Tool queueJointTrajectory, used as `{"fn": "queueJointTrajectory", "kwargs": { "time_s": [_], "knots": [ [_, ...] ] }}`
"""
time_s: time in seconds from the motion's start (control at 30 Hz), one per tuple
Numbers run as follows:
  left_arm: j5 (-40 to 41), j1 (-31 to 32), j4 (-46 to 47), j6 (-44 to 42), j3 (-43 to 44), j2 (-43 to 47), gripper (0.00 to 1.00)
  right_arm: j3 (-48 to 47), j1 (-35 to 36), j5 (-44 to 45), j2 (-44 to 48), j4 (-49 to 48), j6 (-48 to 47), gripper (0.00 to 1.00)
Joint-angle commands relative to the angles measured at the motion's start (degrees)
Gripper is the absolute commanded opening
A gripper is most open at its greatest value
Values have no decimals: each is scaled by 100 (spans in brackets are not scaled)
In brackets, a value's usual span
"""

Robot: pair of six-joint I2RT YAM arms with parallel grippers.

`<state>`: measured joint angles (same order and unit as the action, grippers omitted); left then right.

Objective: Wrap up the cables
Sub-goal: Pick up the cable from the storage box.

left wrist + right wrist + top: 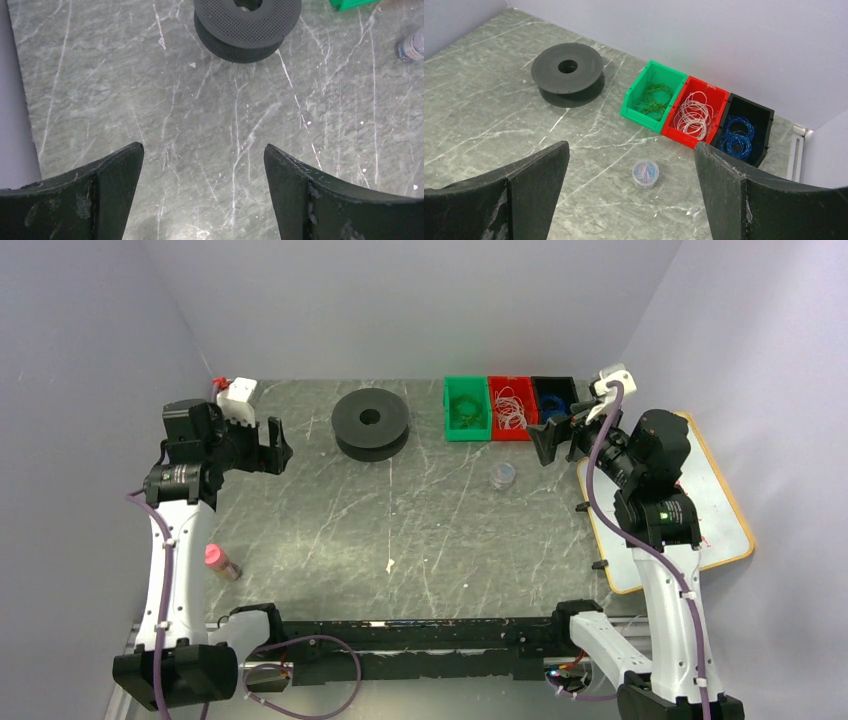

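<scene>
Three bins stand at the back of the table: a green bin with green cable coils, a red bin with white cable coils, and a black bin with blue cable coils. A black spool lies flat left of them; it also shows in the left wrist view and the right wrist view. My left gripper is open and empty, raised at the far left. My right gripper is open and empty, raised near the black bin.
A small clear cup of coloured clips stands in front of the bins, also in the right wrist view. A pink-capped bottle lies at the left edge. A white board lies at the right.
</scene>
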<state>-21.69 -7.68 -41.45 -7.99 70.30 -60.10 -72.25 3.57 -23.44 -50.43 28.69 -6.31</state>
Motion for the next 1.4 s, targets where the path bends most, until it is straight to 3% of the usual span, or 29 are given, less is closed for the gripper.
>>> {"fn": "queueJointTrajectory", "kwargs": {
  "time_s": [0.0,0.3,0.83,1.1,1.2,1.37],
  "knots": [
    [-260,-23,-107,-172,90,-186,95,63,12,34,78,-413,-152,99],
    [-420,-23,-215,-202,133,-275,95,229,-12,-166,82,-550,-129,99],
    [-828,-28,-372,-329,135,-256,95,537,-22,361,94,-1111,198,98],
    [-768,-23,-493,-397,311,-528,95,1134,-15,834,11,-1872,-314,95],
    [-799,-23,-557,-430,395,-693,95,1421,-17,932,-222,-2270,-691,90],
    [-673,1,-582,-459,438,-753,95,1490,26,1444,-865,-2470,-1125,90]
  ]
}}
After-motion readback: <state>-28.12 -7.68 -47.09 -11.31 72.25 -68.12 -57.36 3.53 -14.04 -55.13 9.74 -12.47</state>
